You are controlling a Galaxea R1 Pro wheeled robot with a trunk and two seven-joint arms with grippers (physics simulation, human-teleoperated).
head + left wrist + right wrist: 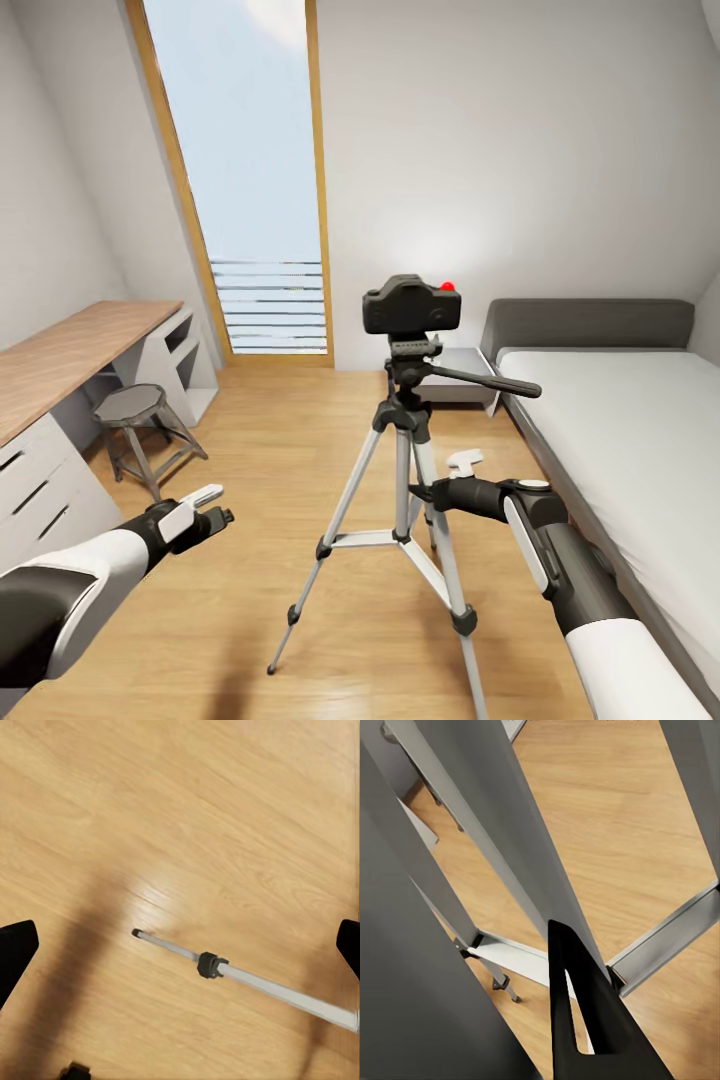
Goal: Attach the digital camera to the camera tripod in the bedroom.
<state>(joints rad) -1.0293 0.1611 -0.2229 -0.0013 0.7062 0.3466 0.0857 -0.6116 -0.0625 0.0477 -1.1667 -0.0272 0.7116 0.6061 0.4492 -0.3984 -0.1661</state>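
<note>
Left gripper (218,512) hangs spread wide and empty above the wood floor (250,620), well left of the tripod (405,500); the right gripper (440,482) sits close against the tripod's legs, and whether it is open or closed cannot be told. The camera (411,305) already sits atop the tripod head in the bedroom, beside the bed (620,430). The attachment looks done; judging by this, only drawing the arms clear remains.

No readable text in these views.
The digital camera (411,305), the camera tripod (405,470) and the desk drawers (35,485) carry no legible label, brand or number.
</note>
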